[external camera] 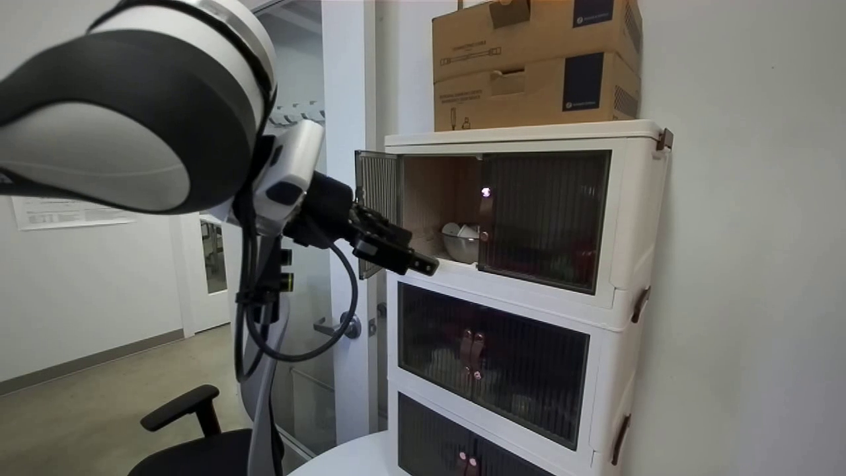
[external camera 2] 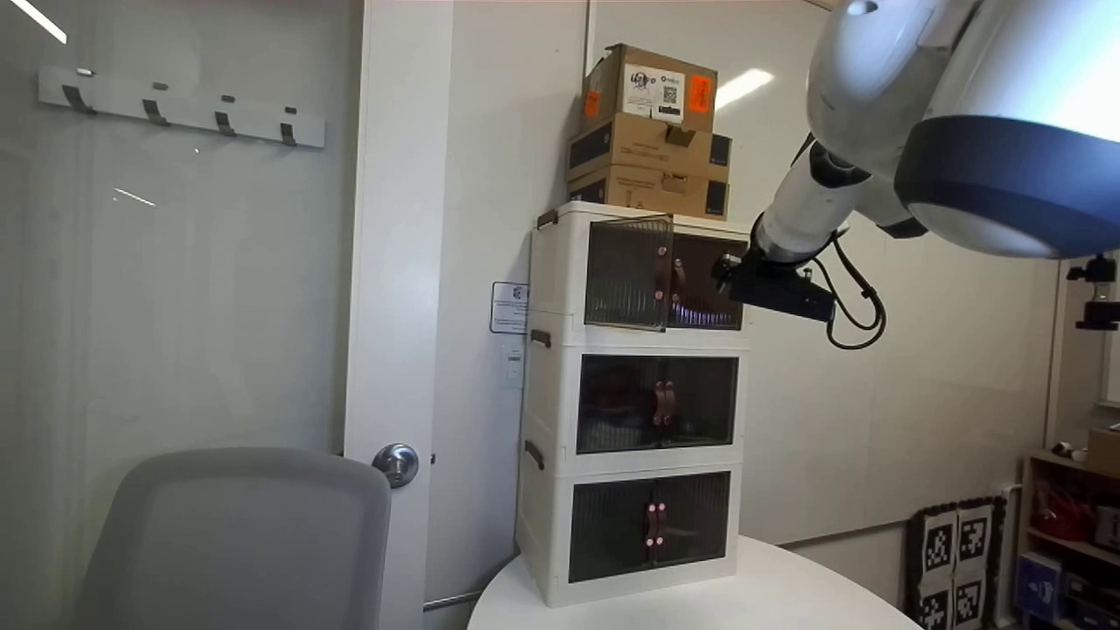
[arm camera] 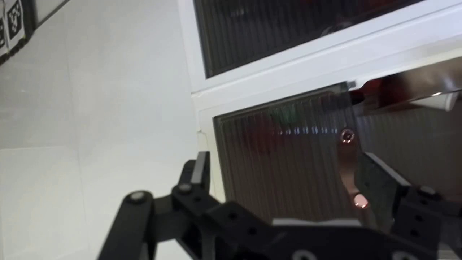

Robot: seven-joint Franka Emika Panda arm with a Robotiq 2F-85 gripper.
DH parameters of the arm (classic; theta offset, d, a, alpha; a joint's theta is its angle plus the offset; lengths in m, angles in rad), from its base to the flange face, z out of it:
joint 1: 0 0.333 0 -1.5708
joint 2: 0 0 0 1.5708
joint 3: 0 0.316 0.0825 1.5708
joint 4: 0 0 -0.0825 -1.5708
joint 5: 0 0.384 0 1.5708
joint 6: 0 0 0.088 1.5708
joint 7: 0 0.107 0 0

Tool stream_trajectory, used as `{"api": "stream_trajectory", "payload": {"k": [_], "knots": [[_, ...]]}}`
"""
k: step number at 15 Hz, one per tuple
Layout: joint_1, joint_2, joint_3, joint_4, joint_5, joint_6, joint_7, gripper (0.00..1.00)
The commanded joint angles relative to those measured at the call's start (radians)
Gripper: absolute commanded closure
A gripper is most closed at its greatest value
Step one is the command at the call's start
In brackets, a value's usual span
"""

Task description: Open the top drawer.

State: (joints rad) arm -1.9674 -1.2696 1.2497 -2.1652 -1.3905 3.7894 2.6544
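Note:
The top drawer is the uppermost tier of the cream-white cabinet; it also shows in an exterior view and in the wrist view. Its one smoky panel is swung outward, baring part of the inside. Its other panel looks closed, with a brown strap handle, also in the wrist view. My gripper is in front of the opening; it also shows in an exterior view. In the wrist view, its fingers are wide apart and empty. The handle appears beside one finger; I cannot tell whether they touch.
A bowl sits inside the opened compartment. Two matching tiers stand below, panels closed. Cardboard boxes are stacked on top. The cabinet stands on a round white table. An office chair and a door are nearby.

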Motion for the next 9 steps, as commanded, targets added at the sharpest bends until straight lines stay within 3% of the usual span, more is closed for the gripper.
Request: {"api": "stream_trajectory", "payload": {"k": [1,2,3,4,6,9], "knots": [[0.029,0.22,0.069,-0.028,0.062,0.005,-0.231,0.0],[0.018,0.257,0.084,-0.025,0.088,0.017,-0.285,0.0],[-0.035,0.172,0.062,-0.009,0.141,0.144,-0.281,0.0],[-0.016,0.333,0.107,-0.016,0.129,0.074,-0.387,0.0],[-0.084,0.403,0.137,0.016,0.136,0.133,-0.473,0.0],[-0.195,0.548,0.206,0.093,0.043,0.188,-0.527,0.0]]}}
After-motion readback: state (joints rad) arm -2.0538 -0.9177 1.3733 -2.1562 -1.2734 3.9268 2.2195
